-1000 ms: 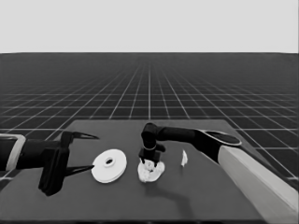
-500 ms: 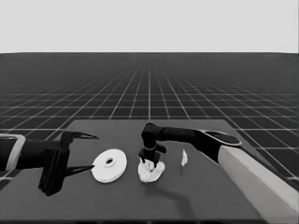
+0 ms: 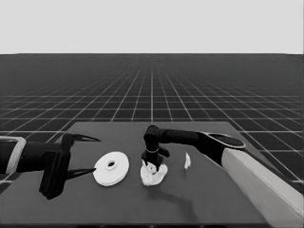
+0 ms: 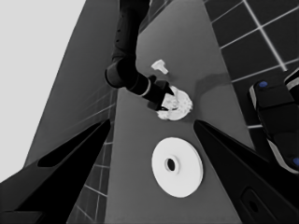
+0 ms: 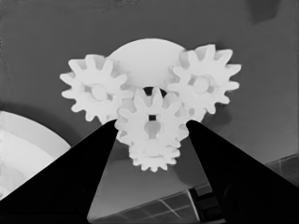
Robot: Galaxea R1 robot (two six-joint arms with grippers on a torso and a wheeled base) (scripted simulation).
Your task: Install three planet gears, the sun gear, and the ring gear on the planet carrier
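Note:
The smaller round part, the planet carrier (image 3: 153, 175) (image 5: 145, 53), lies mid-table. Two planet gears (image 5: 96, 93) (image 5: 203, 84) sit on it, and a third (image 5: 152, 162) is partly hidden. My right gripper (image 3: 152, 165) (image 5: 152, 123) hangs straight over it, its fingers closed on the sides of a fourth small gear, the sun gear (image 5: 152, 126). This gear sits at the centre and overlaps the others' teeth. The larger round part, the ring gear (image 3: 111, 168) (image 4: 177, 166), lies flat to the left. My left gripper (image 3: 95, 155) (image 4: 152, 122) waits open beside it, holding nothing.
A thin white piece (image 3: 187, 161) (image 4: 160, 66) lies on the table to the right of the gear cluster. Dark machinery with blue lights (image 4: 275, 121) stands past the table's edge in the left wrist view.

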